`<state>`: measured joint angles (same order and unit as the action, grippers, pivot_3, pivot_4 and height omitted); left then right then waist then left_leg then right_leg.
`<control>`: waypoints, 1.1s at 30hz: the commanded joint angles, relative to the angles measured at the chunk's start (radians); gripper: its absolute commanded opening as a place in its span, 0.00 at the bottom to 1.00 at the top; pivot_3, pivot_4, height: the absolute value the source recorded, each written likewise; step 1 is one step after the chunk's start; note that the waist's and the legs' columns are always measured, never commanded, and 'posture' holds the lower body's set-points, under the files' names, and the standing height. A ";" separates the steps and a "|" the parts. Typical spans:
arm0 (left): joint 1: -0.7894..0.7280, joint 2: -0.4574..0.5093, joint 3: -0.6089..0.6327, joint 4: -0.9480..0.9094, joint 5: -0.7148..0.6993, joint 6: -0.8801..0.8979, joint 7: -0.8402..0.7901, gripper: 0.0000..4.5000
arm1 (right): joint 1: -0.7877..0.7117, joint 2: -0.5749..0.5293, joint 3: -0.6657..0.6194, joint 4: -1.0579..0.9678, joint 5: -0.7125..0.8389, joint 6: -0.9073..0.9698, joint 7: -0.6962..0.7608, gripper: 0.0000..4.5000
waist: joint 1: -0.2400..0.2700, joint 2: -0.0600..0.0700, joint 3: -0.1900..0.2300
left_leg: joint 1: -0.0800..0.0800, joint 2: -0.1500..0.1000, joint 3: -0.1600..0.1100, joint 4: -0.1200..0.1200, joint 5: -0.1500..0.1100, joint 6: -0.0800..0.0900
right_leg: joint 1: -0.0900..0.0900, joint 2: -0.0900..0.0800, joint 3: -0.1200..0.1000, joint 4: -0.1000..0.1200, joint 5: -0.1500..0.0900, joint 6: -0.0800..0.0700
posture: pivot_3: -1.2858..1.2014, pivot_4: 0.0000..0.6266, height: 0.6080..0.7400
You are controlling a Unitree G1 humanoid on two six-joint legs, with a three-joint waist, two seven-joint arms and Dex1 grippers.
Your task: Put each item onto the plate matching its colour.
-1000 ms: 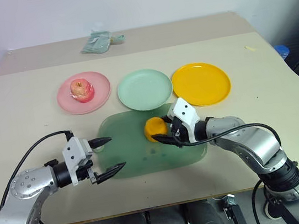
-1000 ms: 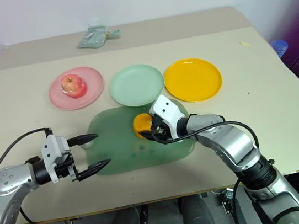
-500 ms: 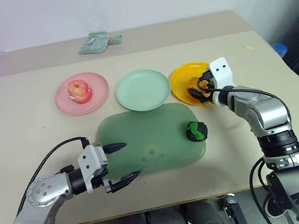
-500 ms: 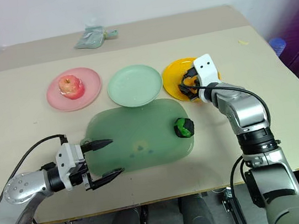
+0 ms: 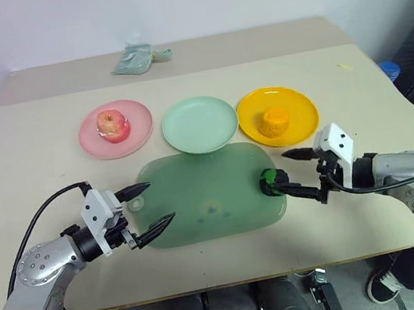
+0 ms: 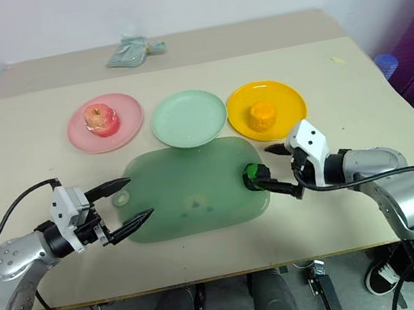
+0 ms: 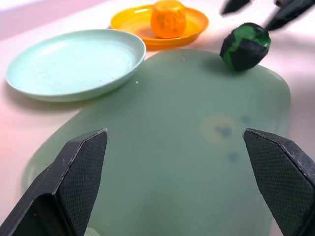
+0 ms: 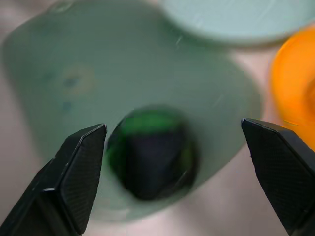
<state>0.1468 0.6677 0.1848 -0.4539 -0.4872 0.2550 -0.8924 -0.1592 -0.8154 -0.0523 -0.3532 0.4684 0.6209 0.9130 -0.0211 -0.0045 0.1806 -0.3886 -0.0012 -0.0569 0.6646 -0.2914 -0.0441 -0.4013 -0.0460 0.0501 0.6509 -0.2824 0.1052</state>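
Note:
The pink-red apple [image 5: 113,125] rests on the pink plate [image 5: 139,136]. An orange ribbed fruit [image 5: 272,122] sits on the yellow plate [image 5: 304,121]. Between them, the mint green plate [image 5: 200,124] holds nothing. A dark green lump [image 5: 271,182] lies on the right end of the green cutting board [image 5: 199,206]. My right gripper [image 5: 283,172] is open, its fingertips on either side of the lump without closing on it. At the board's left end, my left gripper [image 5: 158,203] is open and holds nothing.
A grey-green cloth wad [image 5: 136,58] lies at the table's far edge. A blue object [image 5: 389,70] sits beyond the table's right side. Bare tabletop stretches to the right of the yellow plate and along the near edge.
My right gripper carried the orange fruit from the cutting board to the yellow plate and let it go. It then drew back towards me and now stands open at the green lump.

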 commanded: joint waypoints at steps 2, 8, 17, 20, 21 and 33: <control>-0.011 0.011 0.014 -0.005 -0.002 -0.016 -0.007 1.00 | -0.029 0.042 0.049 -0.011 -0.035 -0.015 -0.039 0.80 | 0.004 0.000 0.000 | 0.000 0.000 0.000 0.000 0.000 0.000 | 0.000 0.000 0.000 0.000 0.000 0.000 | 0.52 0.24 1.00; 0.018 0.004 0.085 0.064 0.021 -0.060 0.017 1.00 | -0.201 0.216 0.073 -0.014 -0.010 0.012 -0.159 0.60 | 0.002 0.000 0.000 | -0.001 0.000 -0.001 0.000 0.000 0.000 | -0.001 0.000 0.000 0.000 0.000 0.000 | 0.52 0.24 1.00; -0.022 -0.068 0.131 0.139 0.057 -0.070 0.164 1.00 | -0.610 0.566 0.256 0.446 -0.242 0.012 -0.438 0.60 | 0.008 0.000 0.000 | -0.003 -0.001 -0.001 0.000 0.001 -0.001 | -0.004 -0.002 0.000 0.002 0.000 0.000 | 0.52 0.24 1.00; -0.004 -0.083 0.122 0.105 0.063 -0.065 0.185 1.00 | -0.649 0.594 0.249 0.526 -0.272 -0.054 -0.446 0.71 | 0.009 -0.001 0.000 | -0.004 -0.001 -0.001 -0.001 0.001 -0.001 | -0.006 -0.005 0.000 0.001 0.000 0.000 | 0.52 0.24 1.00; 0.002 -0.089 0.123 0.101 0.064 -0.069 0.190 1.00 | -0.648 0.591 0.243 0.525 -0.281 -0.083 -0.445 0.78 | 0.009 -0.001 0.000 | -0.005 -0.002 -0.001 -0.001 0.001 -0.001 | -0.006 -0.005 0.000 0.001 0.000 0.000 | 0.52 0.24 1.00; 0.038 -0.074 0.296 0.260 0.063 -0.150 0.222 1.00 | -0.225 0.182 -0.088 0.169 -0.075 -0.114 -0.111 0.99 | 0.008 0.000 0.000 | -0.004 -0.002 -0.001 -0.001 0.000 -0.001 | -0.004 -0.003 -0.001 0.000 0.000 0.000 | 0.52 0.24 1.00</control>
<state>0.1807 0.5712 0.4118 -0.2171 -0.4240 0.1299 -0.6807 -0.4130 -0.5909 -0.0489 -0.1227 0.3405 0.5007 0.7497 -0.0133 -0.0047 0.1804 -0.3922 -0.0027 -0.0574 0.6633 -0.2912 -0.0446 -0.4048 -0.0493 0.0490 0.6503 -0.2823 0.1054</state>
